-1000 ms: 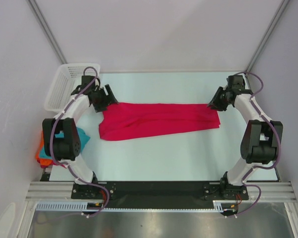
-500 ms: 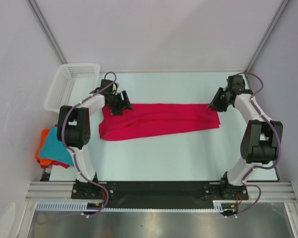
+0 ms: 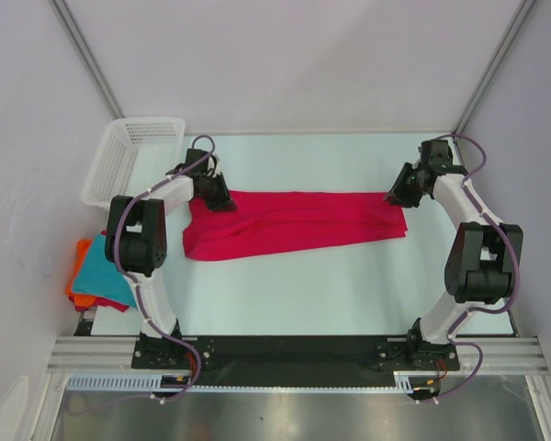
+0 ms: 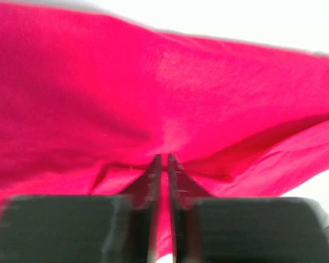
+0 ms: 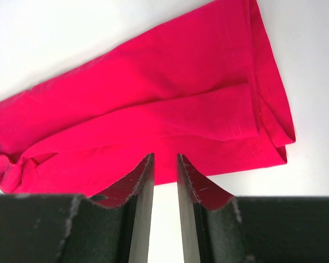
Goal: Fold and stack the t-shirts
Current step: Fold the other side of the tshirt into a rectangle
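The crimson-pink t-shirt point(image 3: 303, 225) lies folded into a long band across the middle of the table point(image 3: 285, 294). My left gripper point(image 3: 219, 198) sits on its far left corner. In the left wrist view its jaws point(image 4: 164, 158) are pressed nearly together with a ridge of the crimson cloth point(image 4: 153, 82) pinched between them. My right gripper point(image 3: 392, 195) is at the far right corner; its fingers point(image 5: 164, 156) stand apart at the shirt's hem point(image 5: 153, 98), with bare table showing between them. The teal t-shirt point(image 3: 106, 271) lies on the orange t-shirt point(image 3: 74, 280) at the table's left edge.
A white mesh basket point(image 3: 133, 156) stands at the far left corner, just behind the left arm. Grey walls close in both sides and the back. The arm bases sit on a black rail point(image 3: 285, 349) along the near edge.
The left arm swung right from beside the basket onto the shirt's far left corner, and its jaws closed on the cloth. The right arm stayed in place.
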